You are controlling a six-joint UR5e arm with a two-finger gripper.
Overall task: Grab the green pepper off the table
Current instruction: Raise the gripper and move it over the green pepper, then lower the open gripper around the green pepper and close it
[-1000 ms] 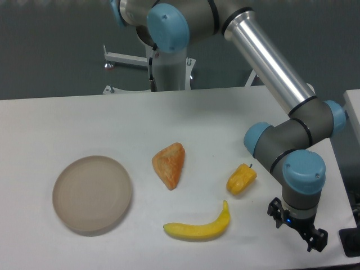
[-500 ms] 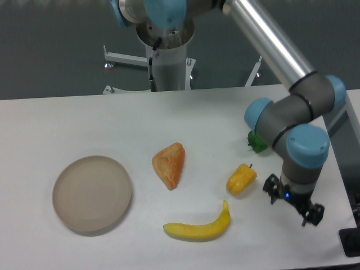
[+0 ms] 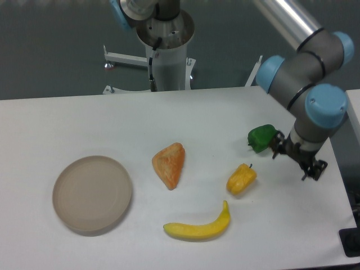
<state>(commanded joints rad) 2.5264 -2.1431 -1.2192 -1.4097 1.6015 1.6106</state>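
Single fixed camera view, looking down at the white counter (image 3: pixel 67 118). The green pepper (image 3: pixel 261 138) sits on the counter right of centre, near the far-right part of the surface, glossy and dark green. The end effector (image 3: pixel 297 160) is just to the pepper's right, well above the counter, its near end overlapping the pepper's right side in the view but not touching it. Its dark fingers (image 3: pixel 313 167) point down and to the right, and whether they are spread or closed cannot be told from here; nothing appears to be held between them. The arm's grey wrist with blue caps (image 3: pixel 325 105) rises above it, with the silver tube (image 3: pixel 287 17) running off the top edge.

The yellow pepper (image 3: pixel 241 179) lies below and left of the green one, apart from it, dark stem pointing up-right. The banana (image 3: pixel 198 225) lies near the front edge, curved with its ends turned up, just below the yellow pepper. An orange wedge-shaped item (image 3: pixel 170 163), possibly toy bread, lies mid-counter. The round beige plate (image 3: pixel 93 194) sits at left, well apart from everything else. The robot base column (image 3: pixel 167 59) stands behind the counter's far edge.
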